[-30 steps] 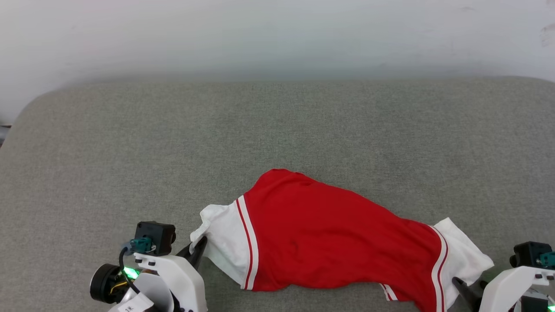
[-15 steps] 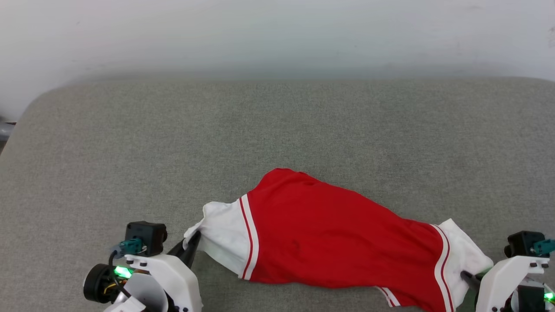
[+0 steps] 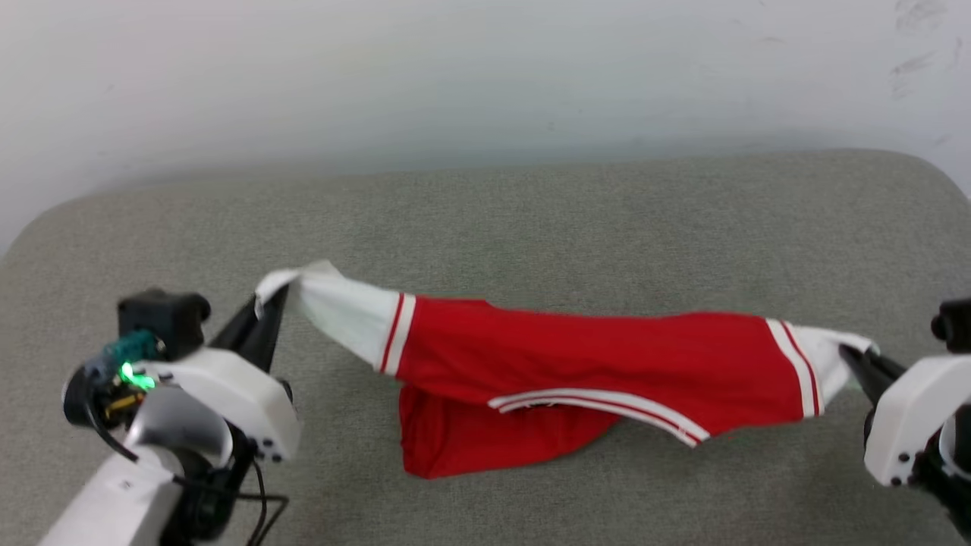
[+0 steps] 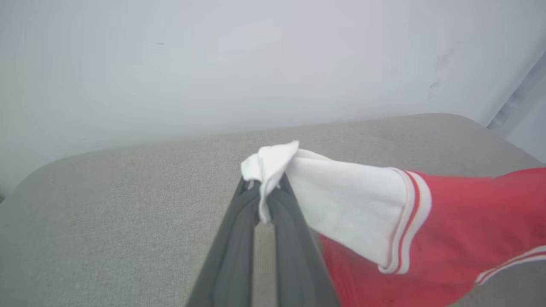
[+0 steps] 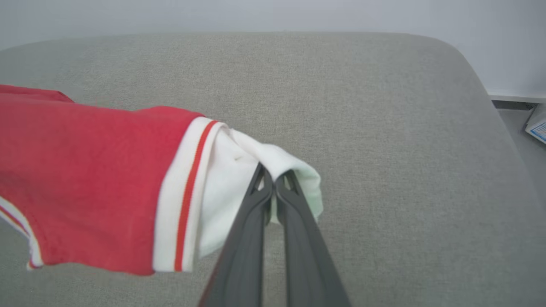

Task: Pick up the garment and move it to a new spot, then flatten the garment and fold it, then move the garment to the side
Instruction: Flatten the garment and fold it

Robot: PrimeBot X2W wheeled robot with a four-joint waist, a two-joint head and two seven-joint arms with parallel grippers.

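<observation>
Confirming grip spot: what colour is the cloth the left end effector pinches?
White sleeve end; clearest in the left wrist view.

One garment (image 3: 592,364), two sets of jaws, one grey cushion (image 3: 531,220).

No lettering, label or number can be read

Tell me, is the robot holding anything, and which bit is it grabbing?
Yes, the garment. The left gripper pinches one white sleeve end and the right gripper pinches the other, so the red middle hangs between them.
</observation>
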